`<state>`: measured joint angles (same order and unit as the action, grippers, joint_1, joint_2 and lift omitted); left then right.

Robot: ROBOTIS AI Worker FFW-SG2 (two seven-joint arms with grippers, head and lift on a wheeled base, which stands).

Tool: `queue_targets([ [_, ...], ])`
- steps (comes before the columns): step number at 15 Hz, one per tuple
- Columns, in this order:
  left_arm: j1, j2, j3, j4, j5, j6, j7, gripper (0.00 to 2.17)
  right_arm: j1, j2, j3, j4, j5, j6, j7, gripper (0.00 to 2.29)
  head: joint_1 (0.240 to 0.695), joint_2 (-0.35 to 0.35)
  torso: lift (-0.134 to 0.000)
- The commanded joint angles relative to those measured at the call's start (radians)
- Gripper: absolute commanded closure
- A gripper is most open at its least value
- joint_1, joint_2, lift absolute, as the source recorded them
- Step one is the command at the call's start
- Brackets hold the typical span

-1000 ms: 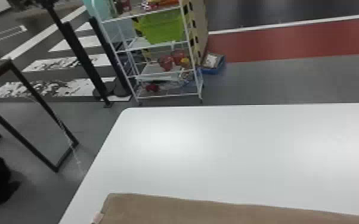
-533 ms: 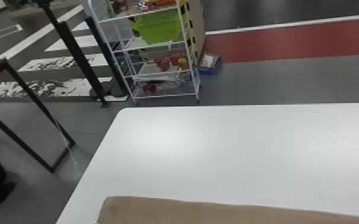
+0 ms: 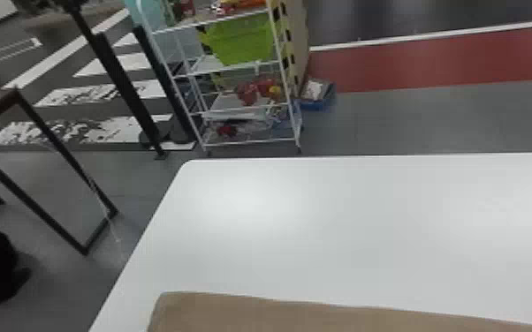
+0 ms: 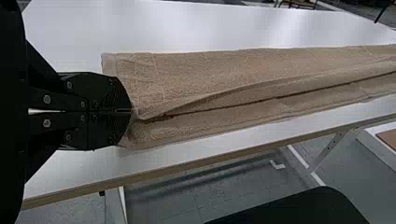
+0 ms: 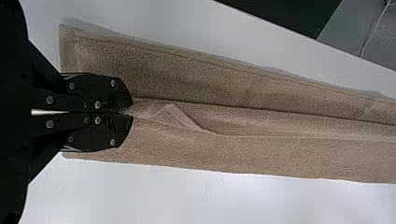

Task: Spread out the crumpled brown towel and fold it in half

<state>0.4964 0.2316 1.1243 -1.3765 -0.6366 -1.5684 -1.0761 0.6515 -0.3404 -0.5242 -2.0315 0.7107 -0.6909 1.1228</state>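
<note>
Brown towel (image 4: 210, 70) is pinched at both grippers, with cloth caught between each pair of fingertips. The fingers of the left gripper (image 4: 127, 111) are closed together on a bit of its edge, and those of the right gripper (image 5: 128, 112) are pressed together in the same way on a small gathered tuft.

Just past the right fingertips, a short flap is raised into a peak, and from there a long crease is drawn out along the cloth. Towel is shown on both sides of these fingers. From the left fingertips, a dark, narrow gap between two layers is stretched away along its length, with the upper layer slightly lifted beside it.

Under the fingers and around the cloth, a white table (image 3: 344, 220) is seen, on which the towel is laid as a long, folded strip. Its near edge is bordered by a pale wooden rim, close to the left fingers.

Well apart from the fingers, beyond the table's far edge, a white shelf rack (image 3: 288, 97) is stood on the floor (image 3: 433, 119). A green basket (image 3: 243, 42) is held on it, and a blue box (image 3: 318, 105) is placed beside it.
</note>
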Motion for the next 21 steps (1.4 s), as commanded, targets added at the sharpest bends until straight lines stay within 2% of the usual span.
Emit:
queue_targets([
  [1, 0.005, -0.002, 0.015, -0.019, 0.002, -0.002, -0.013, 2.14, 0.0, 0.001, 0.0, -0.004, -0.001, 0.0, 0.0, 1.29, 0.695, 0.35, -0.122],
  [9, 0.03, -0.015, 0.019, -0.058, 0.003, -0.002, -0.067, 2.13, 0.0, 0.001, 0.006, -0.001, 0.01, 0.0, -0.006, 1.29, 0.695, 0.35, -0.122],
  [10, 0.03, -0.015, 0.022, -0.064, 0.003, -0.002, -0.07, 1.98, 0.0, 0.001, 0.006, 0.0, 0.012, 0.0, -0.008, 1.29, 0.695, 0.35, -0.122],
  [11, 0.03, -0.015, 0.025, -0.065, 0.006, -0.002, -0.082, 1.65, 0.0, 0.001, 0.006, 0.002, 0.016, 0.0, -0.008, 1.29, 0.695, 0.35, -0.122],
  [12, 0.03, -0.017, 0.028, -0.076, 0.015, -0.002, -0.097, 0.99, 0.002, 0.003, 0.007, 0.002, 0.018, 0.0, -0.009, 1.29, 0.695, 0.35, -0.122],
  [13, 0.03, -0.018, 0.035, -0.081, 0.021, -0.002, -0.1, 0.18, 0.002, 0.003, 0.009, 0.002, 0.018, 0.0, -0.009, 1.29, 0.695, 0.35, -0.122],
  [14, 0.03, -0.018, 0.048, -0.087, 0.023, -0.002, -0.108, 0.01, 0.002, 0.003, 0.007, 0.002, 0.018, -0.003, -0.011, 1.29, 0.695, 0.35, -0.122],
  [17, 0.03, -0.017, 0.071, -0.098, 0.051, -0.002, -0.123, 0.02, 0.005, 0.001, 0.007, 0.002, 0.019, -0.006, -0.011, 1.29, 0.695, 0.35, -0.122],
  [21, 0.024, -0.015, 0.072, -0.096, 0.051, -0.002, -0.123, 0.02, 0.028, 0.003, 0.009, 0.008, 0.073, -0.092, -0.06, 1.29, 0.695, 0.35, -0.122],
])
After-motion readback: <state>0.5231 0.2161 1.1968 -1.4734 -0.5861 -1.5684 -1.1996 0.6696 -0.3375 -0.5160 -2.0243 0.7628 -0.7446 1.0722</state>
